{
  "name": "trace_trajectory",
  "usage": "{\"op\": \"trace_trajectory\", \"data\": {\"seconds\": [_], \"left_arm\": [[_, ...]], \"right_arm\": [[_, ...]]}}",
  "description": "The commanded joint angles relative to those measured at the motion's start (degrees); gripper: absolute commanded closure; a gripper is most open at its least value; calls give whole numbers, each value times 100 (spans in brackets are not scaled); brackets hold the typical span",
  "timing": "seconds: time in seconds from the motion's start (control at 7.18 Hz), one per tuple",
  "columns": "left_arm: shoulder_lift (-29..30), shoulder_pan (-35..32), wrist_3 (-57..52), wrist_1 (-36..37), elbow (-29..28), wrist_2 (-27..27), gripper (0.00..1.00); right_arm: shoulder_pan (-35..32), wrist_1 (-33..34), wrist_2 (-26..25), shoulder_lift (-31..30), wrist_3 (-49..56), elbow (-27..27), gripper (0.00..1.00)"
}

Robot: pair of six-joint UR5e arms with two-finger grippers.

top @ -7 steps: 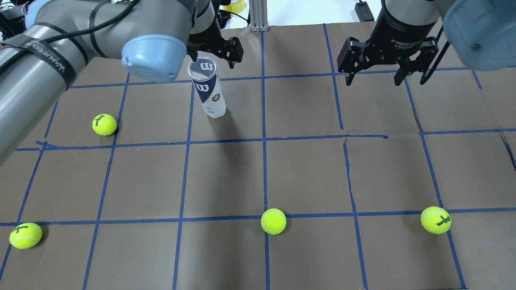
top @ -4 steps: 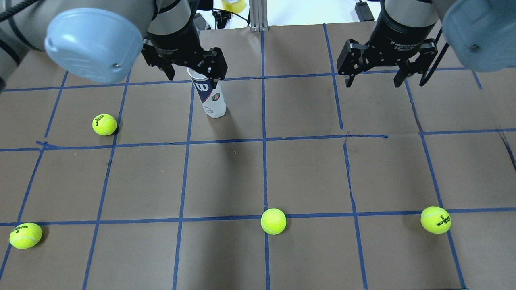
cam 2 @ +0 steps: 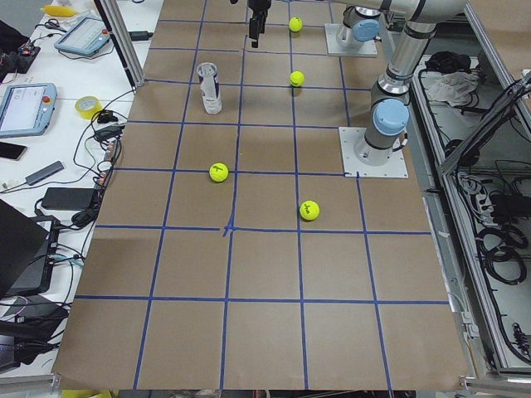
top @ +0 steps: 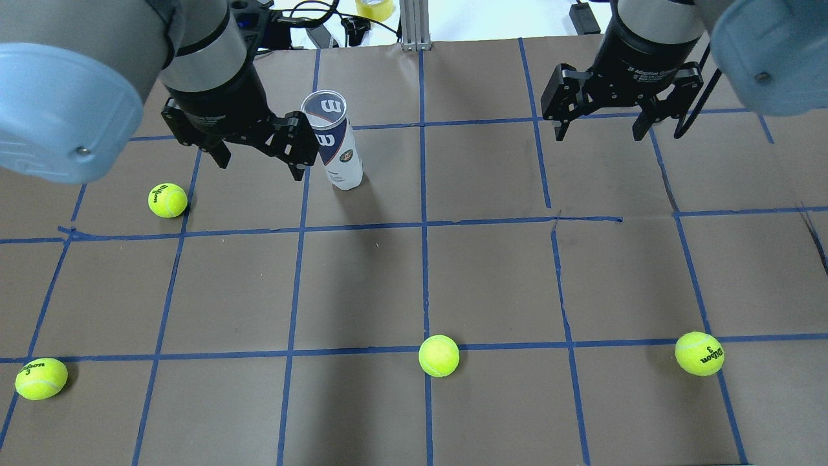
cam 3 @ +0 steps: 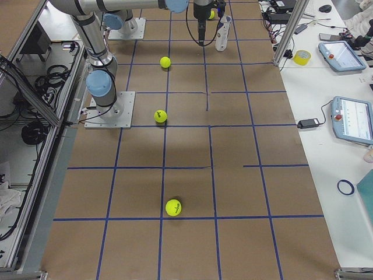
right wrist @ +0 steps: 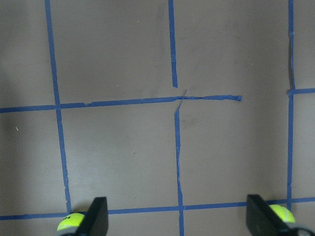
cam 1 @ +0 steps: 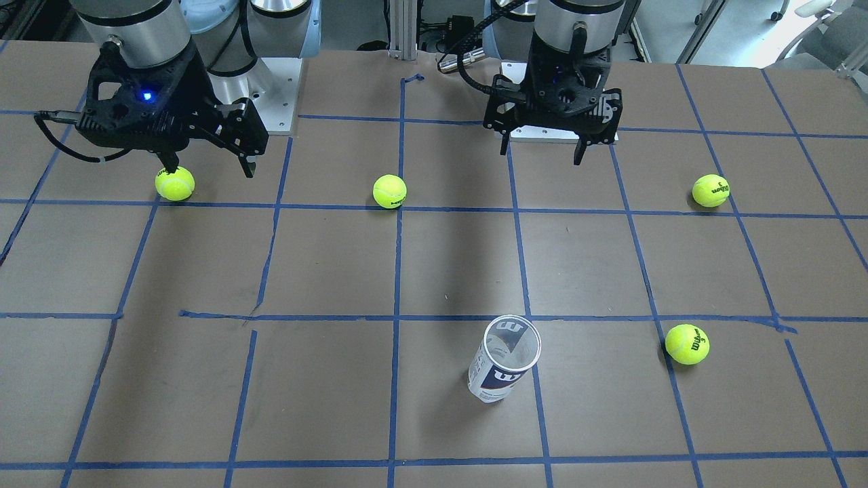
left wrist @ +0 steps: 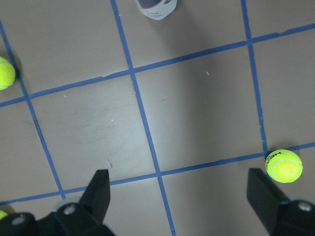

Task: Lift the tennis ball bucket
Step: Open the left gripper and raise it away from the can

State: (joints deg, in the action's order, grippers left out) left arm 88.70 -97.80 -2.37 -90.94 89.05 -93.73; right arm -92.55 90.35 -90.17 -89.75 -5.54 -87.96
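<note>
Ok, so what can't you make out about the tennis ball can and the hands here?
Left wrist view: the tennis ball bucket shows only its base; the top edge cuts the rest.
Overhead view: the label's small print is too small to read.
Right wrist view: two tennis balls sit partly behind the right hand's fingers and the bottom edge.

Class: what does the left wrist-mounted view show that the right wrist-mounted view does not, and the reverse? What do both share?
Left wrist only: the tennis ball bucket, its base at the top edge. Right wrist only: a broken, misaligned stretch of blue tape. Shared: each looks down past its own open hand, the left hand and the right hand, onto brown gridded paper with tennis balls.
</note>
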Motion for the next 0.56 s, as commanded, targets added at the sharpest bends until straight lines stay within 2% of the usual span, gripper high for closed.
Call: {"op": "trace_trajectory", "data": {"seconds": [0.0,0.42], "left_arm": [[-98,322,-114,154,69,30,0],[-116,323,-114,252,86,39,0]], "right_arm": [[0,9,0,2,0,-2,0],[0,17,0,2,18,-10,0]]}}
